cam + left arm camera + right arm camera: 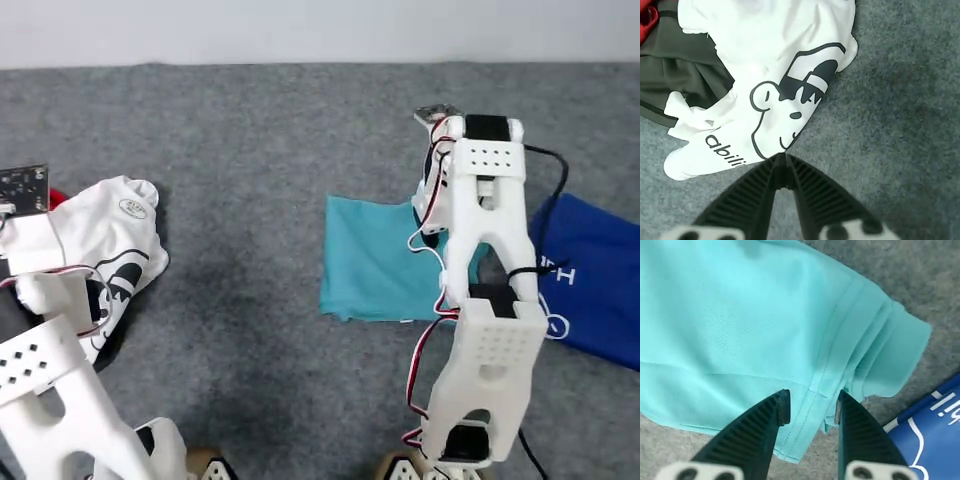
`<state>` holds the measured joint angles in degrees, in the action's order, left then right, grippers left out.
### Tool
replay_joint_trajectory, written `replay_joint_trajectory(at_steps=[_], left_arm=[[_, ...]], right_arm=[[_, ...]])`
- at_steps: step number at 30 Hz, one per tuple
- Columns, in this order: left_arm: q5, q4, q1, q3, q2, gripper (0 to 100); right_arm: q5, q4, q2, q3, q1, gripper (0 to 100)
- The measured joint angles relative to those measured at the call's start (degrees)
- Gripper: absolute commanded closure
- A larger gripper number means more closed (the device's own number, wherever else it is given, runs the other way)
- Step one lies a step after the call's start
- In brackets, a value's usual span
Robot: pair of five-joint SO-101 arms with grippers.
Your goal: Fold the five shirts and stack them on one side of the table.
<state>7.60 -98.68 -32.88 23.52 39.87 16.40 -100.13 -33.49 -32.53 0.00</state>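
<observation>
My left jaws were closed, tips together right at the hem of the crumpled white shirt [765, 60] with the cartoon print. I couldn't tell whether any cloth was pinched between them. Beyond that shirt, farther from the jaws, lay a dark grey shirt [680, 70] and a bit of red cloth [647, 15]. My right jaws stood narrowly open over the folded teal shirt [740, 330], one tip on either side of a stitched hem, not closed on it. Just beside one tip, a blue shirt [935, 425] lay on the grey table [250, 150], near the teal one.
</observation>
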Motion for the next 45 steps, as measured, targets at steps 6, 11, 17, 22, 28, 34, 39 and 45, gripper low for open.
replay_joint_trajectory(at_steps=[6, 11, 17, 22, 28, 34, 39, 45], left_arm=[[0.0, 0.4, 0.0, 0.0, 0.0, 100], [0.0, 0.4, 0.0, 0.0, 0.0, 100], [0.0, 0.4, 0.0, 0.0, 0.0, 100], [0.0, 0.4, 0.0, 0.0, 0.0, 100], [0.0, 0.4, 0.0, 0.0, 0.0, 100], [0.0, 0.4, 0.0, 0.0, 0.0, 100], [0.0, 0.4, 0.0, 0.0, 0.0, 100], [0.0, 0.4, 0.0, 0.0, 0.0, 100]], right_arm=[[0.0, 0.0, -4.5, 0.0, 0.0, 84.6], [0.0, 0.0, -5.3, 0.0, 0.0, 84.6], [0.0, -0.1, -3.9, 0.0, 0.9, 84.7], [0.0, -0.1, -3.8, 0.0, 1.6, 84.7], [0.0, -0.1, -5.1, 0.0, 1.8, 84.7], [0.0, -0.1, -5.5, 0.0, 1.4, 84.9], [0.0, 0.8, -8.4, 0.0, 1.1, 85.7], [0.0, 1.1, -10.1, 0.0, 1.2, 96.7]])
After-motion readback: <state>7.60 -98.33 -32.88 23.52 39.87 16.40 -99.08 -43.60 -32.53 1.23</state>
